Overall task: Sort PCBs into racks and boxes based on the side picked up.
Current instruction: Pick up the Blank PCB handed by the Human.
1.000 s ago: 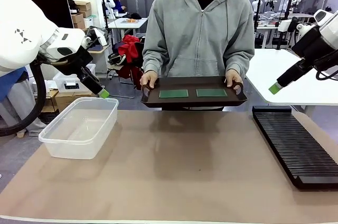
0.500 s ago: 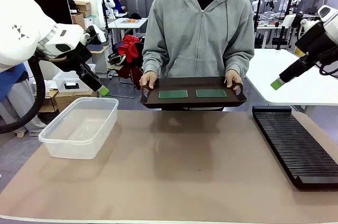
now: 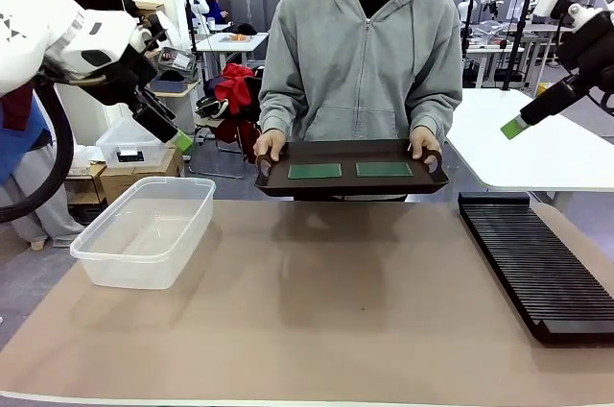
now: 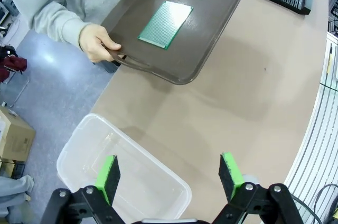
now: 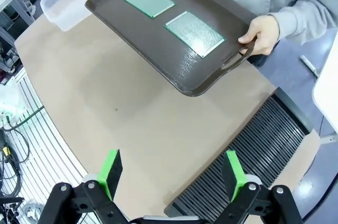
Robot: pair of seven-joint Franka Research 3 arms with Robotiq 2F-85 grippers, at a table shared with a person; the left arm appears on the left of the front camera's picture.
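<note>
At far left, the left gripper (image 3: 182, 141) hangs raised in the air, its jaws spread wide and empty. Below it, a clear tub (image 3: 125, 273) sits on the left side of the table (image 3: 336, 330). In the middle, a person's hands (image 3: 270, 146) hold a brown tray (image 3: 350, 184) over the far edge. Two green PCBs (image 3: 315, 170) lie flat on it, side by side. A black rack (image 3: 532, 258) lies at the right. Above its far end, the right gripper (image 3: 511, 127) hangs wide open, holding nothing.

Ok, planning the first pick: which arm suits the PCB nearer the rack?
Right, probably. The right gripper, open, hangs on that PCB's side of the tray; the left gripper is beside the tub.
</note>
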